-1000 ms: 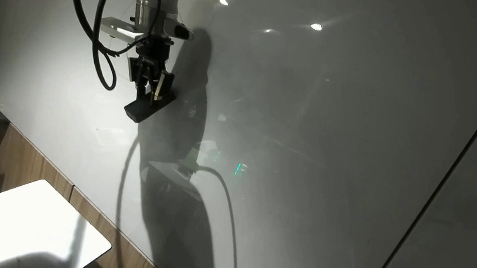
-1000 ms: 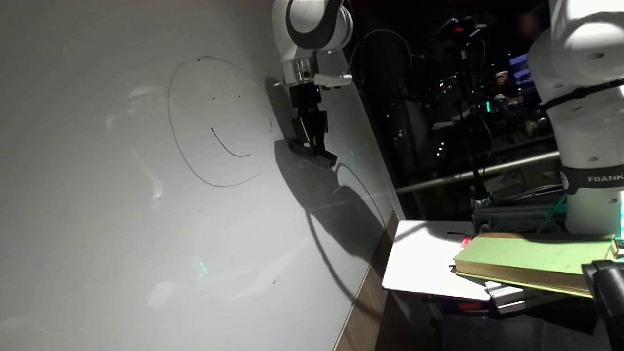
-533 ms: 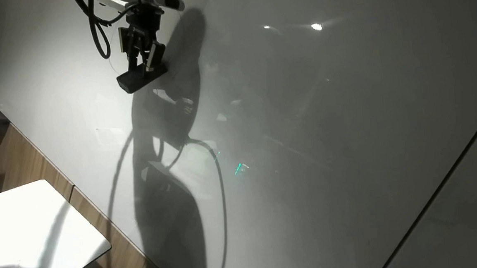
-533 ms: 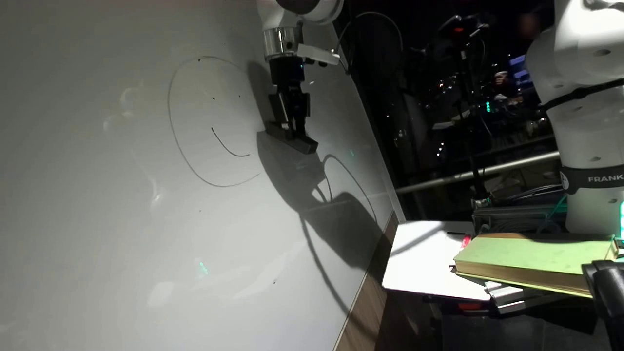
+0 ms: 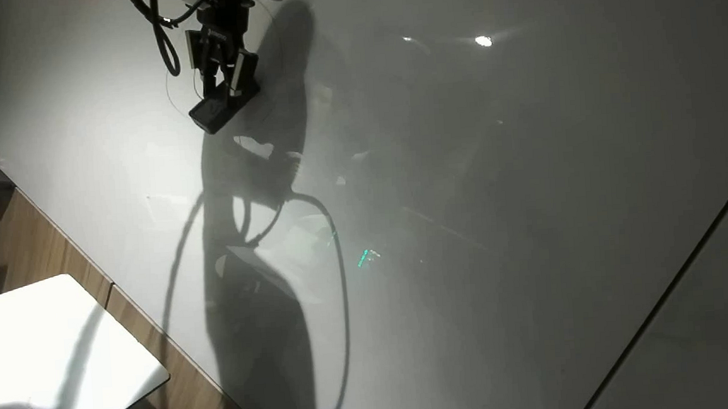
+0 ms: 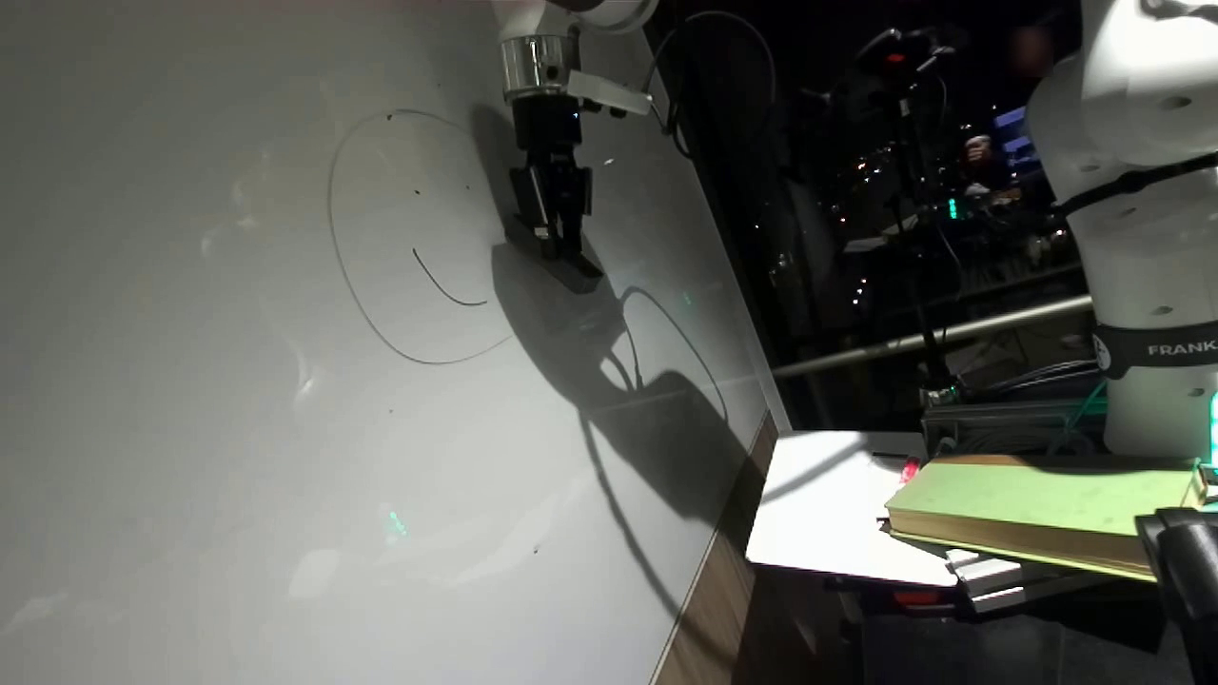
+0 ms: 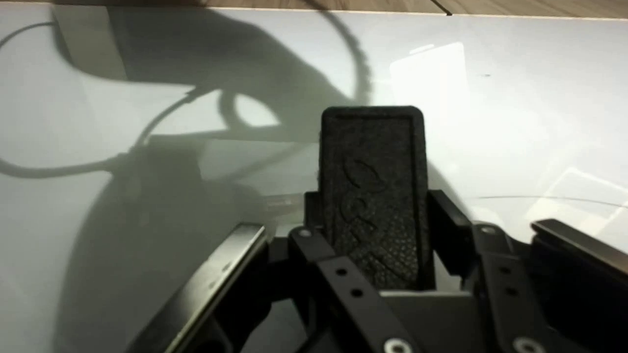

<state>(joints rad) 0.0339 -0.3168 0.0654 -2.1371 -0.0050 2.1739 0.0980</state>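
Your claw (image 7: pixel 375 215) is clamping the black eraser (image 7: pixel 373 162) by its long sides, the fingers (image 7: pixel 449 220) pressing in from left and right with no gap showing. The eraser is pointing lengthwise out from between them, toward the far wooden panel (image 7: pixel 382 5). In an exterior view the drawn face (image 6: pixel 419 238) is lying to its left on the whiteboard (image 6: pixel 238 428); you're not seeing whether eraser and board are touching. The board is gleaming, the eraser showing a matte, pebbled back with rounded corners and grooved border.

In an exterior view, blk band (image 6: pixel 1161 350) on robot arm (image 6: pixel 1147 257) reads "FRANK" at frame edge; wrist view: blk block (image 7: pixel 375 196) w/ illegible marks (image 7: pixel 360 213).
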